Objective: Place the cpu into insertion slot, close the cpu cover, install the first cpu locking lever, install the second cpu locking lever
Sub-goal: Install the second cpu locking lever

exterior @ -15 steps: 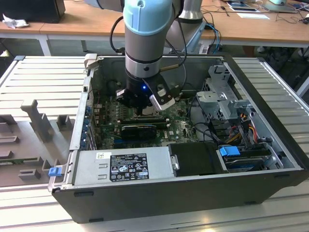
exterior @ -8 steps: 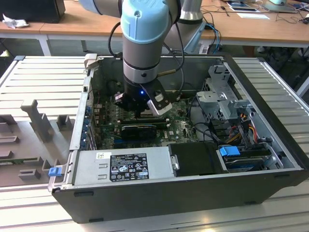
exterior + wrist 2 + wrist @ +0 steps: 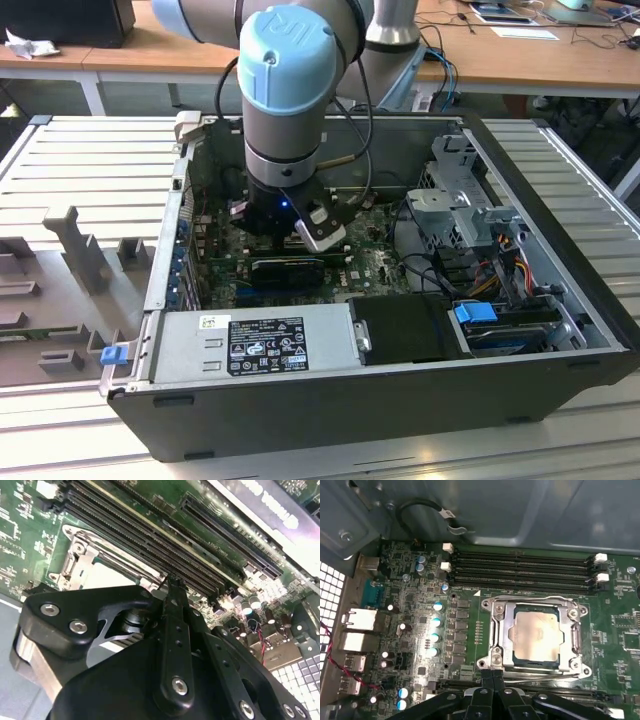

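In the first wrist view the cpu [image 3: 536, 635] is sitting flat in the insertion slot [image 3: 538, 601] on the green motherboard [image 3: 465, 575], with the cpu cover [image 3: 501, 632] lying closed around it — its window framing the chip. The gripper [image 3: 493, 677] is hovering just beside the socket's edge, its 2 fingertips pressed together and holding nothing, near the 4 memory slots [image 3: 520, 572].

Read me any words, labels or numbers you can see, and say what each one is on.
Power supply label: print too small to read.
Card: white lettering, too blurred to read.
Motherboard: white markings too small to read.
Nothing is clear enough to quote.
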`<state>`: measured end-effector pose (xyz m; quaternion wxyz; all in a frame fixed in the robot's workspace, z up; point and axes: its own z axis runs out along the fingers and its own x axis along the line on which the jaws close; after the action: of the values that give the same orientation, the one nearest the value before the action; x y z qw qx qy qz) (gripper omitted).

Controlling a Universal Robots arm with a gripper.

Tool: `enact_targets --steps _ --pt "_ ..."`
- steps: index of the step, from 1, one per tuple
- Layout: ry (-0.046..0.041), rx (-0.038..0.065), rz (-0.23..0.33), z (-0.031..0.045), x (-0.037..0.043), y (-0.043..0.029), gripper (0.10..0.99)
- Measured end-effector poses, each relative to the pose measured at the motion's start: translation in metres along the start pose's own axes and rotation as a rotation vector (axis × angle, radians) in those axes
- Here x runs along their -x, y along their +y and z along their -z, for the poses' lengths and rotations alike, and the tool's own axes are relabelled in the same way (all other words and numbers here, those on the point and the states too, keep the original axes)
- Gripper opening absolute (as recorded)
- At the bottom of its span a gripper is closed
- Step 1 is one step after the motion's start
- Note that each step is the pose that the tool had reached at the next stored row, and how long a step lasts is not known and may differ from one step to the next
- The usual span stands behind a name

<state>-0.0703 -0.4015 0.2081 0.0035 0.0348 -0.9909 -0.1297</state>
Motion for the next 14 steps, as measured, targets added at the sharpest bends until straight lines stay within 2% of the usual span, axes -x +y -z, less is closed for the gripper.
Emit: enact_targets --steps 2,4,5,6,9,10,12,13,14 --pt "-0.0009 0.009 0.0 -0.0028 -0.0043 -0.0013 0.106" --pt "-0.0014 0.017 0.001 -0.0052 -0.0047 -0.0027 0.106" --pt "-0.0021 0.027 0.001 -0.0062 -0.0047 -0.003 0.106" --pt "-0.0031 0.041 0.001 -0.0076 -0.0047 -0.0035 0.106" --pt "-0.0038 0.054 0.001 -0.0103 -0.0049 -0.0049 0.106" --pt "-0.0048 0.064 0.001 -0.0116 -0.0049 -0.0053 0.106" --pt "-0.0051 0.07 0.001 -0.0134 -0.0048 -0.0057 0.106" --pt "-0.0056 0.081 0.002 -0.0139 -0.0049 -0.006 0.106" --pt "-0.0062 0.086 0.002 -0.0141 -0.005 -0.006 0.106"
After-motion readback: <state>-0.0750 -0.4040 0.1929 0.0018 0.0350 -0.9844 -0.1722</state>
